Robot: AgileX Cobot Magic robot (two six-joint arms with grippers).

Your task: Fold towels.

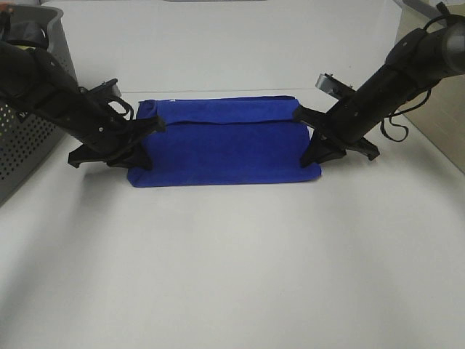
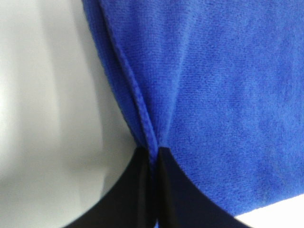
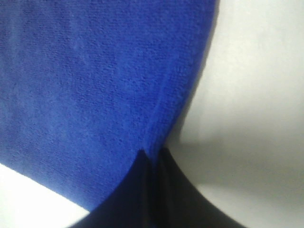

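Note:
The royal-blue towel (image 1: pixel 224 142) lies on the white table, folded into a wide band with a crease running across it. My left gripper (image 1: pixel 157 125) is shut on the towel's left edge; the left wrist view shows the hemmed edge of the towel (image 2: pixel 199 85) pinched between the two black fingers (image 2: pixel 137 190). My right gripper (image 1: pixel 299 113) is shut on the towel's right edge, and in the right wrist view the blue towel (image 3: pixel 95 85) runs down into the closed fingers (image 3: pixel 171 190). Both pinched edges sit slightly raised off the table.
A grey perforated basket (image 1: pixel 29 123) stands at the far left, behind the left arm. Black cables (image 1: pixel 398 123) hang by the right arm near the table's right edge. The white table (image 1: pixel 232 269) stretches toward the front.

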